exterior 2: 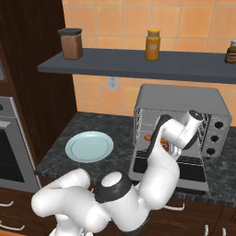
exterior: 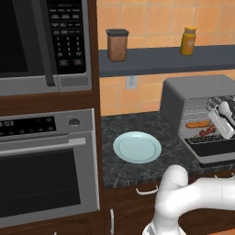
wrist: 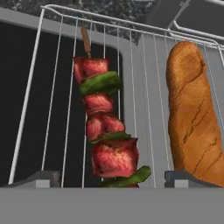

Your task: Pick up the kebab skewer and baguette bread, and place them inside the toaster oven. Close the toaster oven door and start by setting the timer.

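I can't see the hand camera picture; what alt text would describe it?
A kebab skewer of red meat chunks and green pepper lies on a wire rack, with a golden-brown baguette beside it, apart. The two tips of the robot's claw rise at the bottom edge, either side of the skewer.

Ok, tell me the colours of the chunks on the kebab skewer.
Red meat and green pepper pieces on the kebab skewer, clearest in the hand view.
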### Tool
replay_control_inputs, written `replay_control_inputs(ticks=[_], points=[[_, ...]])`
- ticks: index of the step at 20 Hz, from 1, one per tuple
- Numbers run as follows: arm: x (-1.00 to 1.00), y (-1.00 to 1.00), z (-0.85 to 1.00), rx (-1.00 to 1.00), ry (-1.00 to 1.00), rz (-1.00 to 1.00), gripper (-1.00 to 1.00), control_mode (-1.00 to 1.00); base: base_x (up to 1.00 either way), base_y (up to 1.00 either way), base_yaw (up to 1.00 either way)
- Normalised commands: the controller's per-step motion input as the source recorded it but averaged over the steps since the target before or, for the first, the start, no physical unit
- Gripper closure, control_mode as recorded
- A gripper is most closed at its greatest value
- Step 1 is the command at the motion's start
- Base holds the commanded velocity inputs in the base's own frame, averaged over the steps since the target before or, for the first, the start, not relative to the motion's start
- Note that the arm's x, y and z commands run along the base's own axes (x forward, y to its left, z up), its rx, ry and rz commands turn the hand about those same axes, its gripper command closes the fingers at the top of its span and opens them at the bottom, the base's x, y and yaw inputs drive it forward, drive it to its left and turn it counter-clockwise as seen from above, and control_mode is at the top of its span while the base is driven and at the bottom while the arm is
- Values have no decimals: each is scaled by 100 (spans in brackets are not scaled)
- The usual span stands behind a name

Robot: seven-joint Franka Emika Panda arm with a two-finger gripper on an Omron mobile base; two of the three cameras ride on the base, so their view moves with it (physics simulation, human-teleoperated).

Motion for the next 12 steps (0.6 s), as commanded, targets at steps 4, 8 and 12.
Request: replay_control_inputs(ticks=[4,8,12], points=[[-49,-30,36,0,0,0,-100,-100,0,0,0],[-77,-10,33,0,0,-2,-100,-100,0,0,0],[-91,0,22,0,0,-21,-100,-100,0,0,0]])
